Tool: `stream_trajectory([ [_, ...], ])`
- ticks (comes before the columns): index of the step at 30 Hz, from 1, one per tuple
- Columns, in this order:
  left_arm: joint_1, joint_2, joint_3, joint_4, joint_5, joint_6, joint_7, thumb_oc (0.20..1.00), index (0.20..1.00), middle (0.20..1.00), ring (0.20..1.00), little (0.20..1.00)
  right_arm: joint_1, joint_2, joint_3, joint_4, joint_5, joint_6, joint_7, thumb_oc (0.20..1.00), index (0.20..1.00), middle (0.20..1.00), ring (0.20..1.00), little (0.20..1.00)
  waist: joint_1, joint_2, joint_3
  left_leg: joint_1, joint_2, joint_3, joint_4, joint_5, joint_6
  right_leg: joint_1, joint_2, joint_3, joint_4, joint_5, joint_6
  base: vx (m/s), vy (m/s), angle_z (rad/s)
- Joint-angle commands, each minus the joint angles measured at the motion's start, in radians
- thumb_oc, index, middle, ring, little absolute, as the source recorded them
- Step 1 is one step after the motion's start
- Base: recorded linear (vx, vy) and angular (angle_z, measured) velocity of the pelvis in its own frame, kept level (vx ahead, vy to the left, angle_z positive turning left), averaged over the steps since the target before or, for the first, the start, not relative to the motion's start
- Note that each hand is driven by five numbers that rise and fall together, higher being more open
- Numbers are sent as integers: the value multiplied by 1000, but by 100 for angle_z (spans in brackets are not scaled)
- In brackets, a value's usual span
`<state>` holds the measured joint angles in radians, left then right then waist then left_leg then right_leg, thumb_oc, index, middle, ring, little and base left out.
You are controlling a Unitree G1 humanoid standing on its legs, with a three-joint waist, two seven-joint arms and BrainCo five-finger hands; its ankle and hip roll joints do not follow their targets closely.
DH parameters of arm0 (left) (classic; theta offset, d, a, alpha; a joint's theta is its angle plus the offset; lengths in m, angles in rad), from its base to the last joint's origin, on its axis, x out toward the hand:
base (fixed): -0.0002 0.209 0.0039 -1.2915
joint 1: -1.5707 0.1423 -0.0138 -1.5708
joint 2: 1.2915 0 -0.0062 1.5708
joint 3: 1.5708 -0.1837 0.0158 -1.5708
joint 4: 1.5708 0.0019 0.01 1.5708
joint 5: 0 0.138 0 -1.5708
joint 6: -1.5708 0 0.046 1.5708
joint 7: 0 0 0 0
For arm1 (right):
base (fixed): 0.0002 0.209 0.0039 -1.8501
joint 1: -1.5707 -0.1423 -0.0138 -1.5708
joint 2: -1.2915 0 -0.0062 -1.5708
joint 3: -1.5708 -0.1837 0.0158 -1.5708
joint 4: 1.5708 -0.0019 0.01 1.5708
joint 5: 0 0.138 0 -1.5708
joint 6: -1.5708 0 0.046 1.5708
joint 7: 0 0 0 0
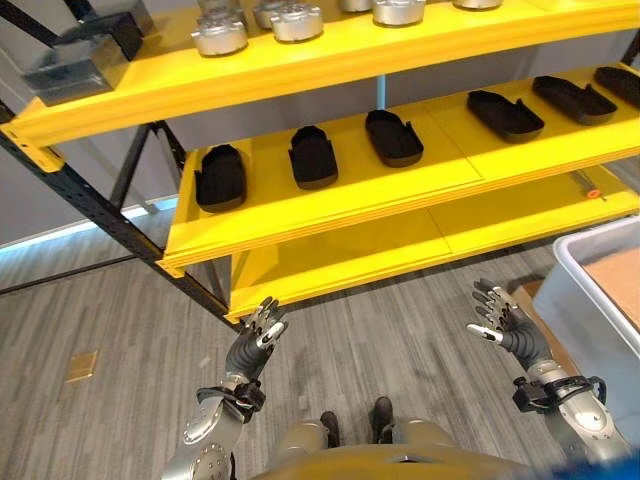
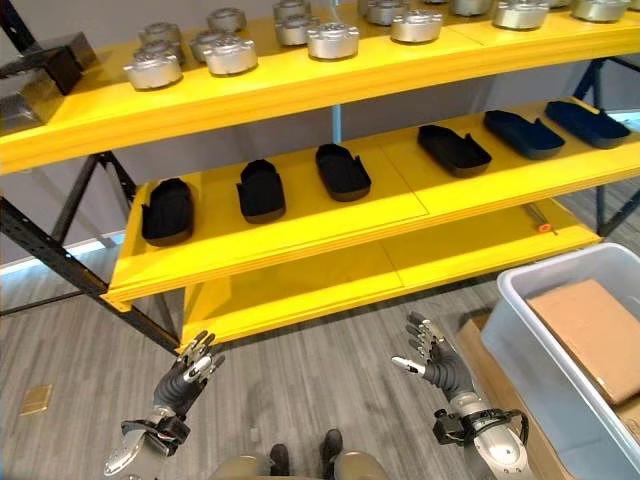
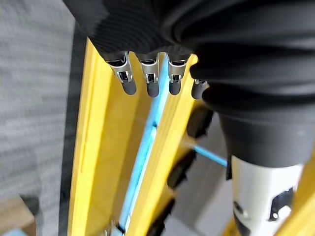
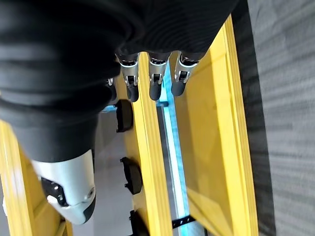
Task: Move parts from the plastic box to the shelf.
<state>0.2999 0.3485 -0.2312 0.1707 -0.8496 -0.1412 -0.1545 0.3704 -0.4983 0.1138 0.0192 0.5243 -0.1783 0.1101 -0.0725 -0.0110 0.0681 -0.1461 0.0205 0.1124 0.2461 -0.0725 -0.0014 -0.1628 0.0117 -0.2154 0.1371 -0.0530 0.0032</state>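
Left hand (image 2: 187, 375), lower left, and right hand (image 2: 432, 362), lower centre-right, hover empty with fingers spread before the yellow three-tier shelf (image 2: 300, 235). Black moulded plastic parts (image 2: 262, 189) line the middle tier, silver round metal parts (image 2: 230, 54) the top. The translucent grey plastic box (image 2: 520, 350) sits at lower right.

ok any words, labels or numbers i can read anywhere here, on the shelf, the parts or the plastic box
None: no text can be read in these views.
Yellow metal shelf: plain boards, no label.
Black oval plastic parts and round silver metal parts: no markings visible.
Pale translucent plastic box holding a brown cardboard sheet: both blank.
Small tan square on the grey floor: too small to tell if printed.
Left hand and right hand: open, empty, unmarked.
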Motion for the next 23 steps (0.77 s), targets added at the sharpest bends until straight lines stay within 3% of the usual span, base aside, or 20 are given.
stream_trajectory([
  [1,32,21,43,-95,25,-37,-21,1000,1000,1000,1000,1000,-55,-21,-6,-37,-10,-34,9,1000,1000,1000,1000,1000,25,7,-40,-6,41,-28,-157,103,-47,51,-81,121,-86,135,63,42,147,-3],
  [11,-5,25,59,-79,91,-55,17,1000,1000,1000,1000,1000,-90,14,42,-1,-3,-15,14,1000,1000,1000,1000,1000,27,-17,-43,42,16,-8,-224,109,-24,61,-109,153,-105,170,96,6,123,0],
  [23,-6,5,65,-62,118,-53,43,1000,1000,1000,1000,1000,-99,24,77,5,0,-6,18,1000,1000,1000,1000,1000,35,-33,-53,82,19,2,-247,105,-23,85,-106,167,-116,169,98,31,15,-6],
])
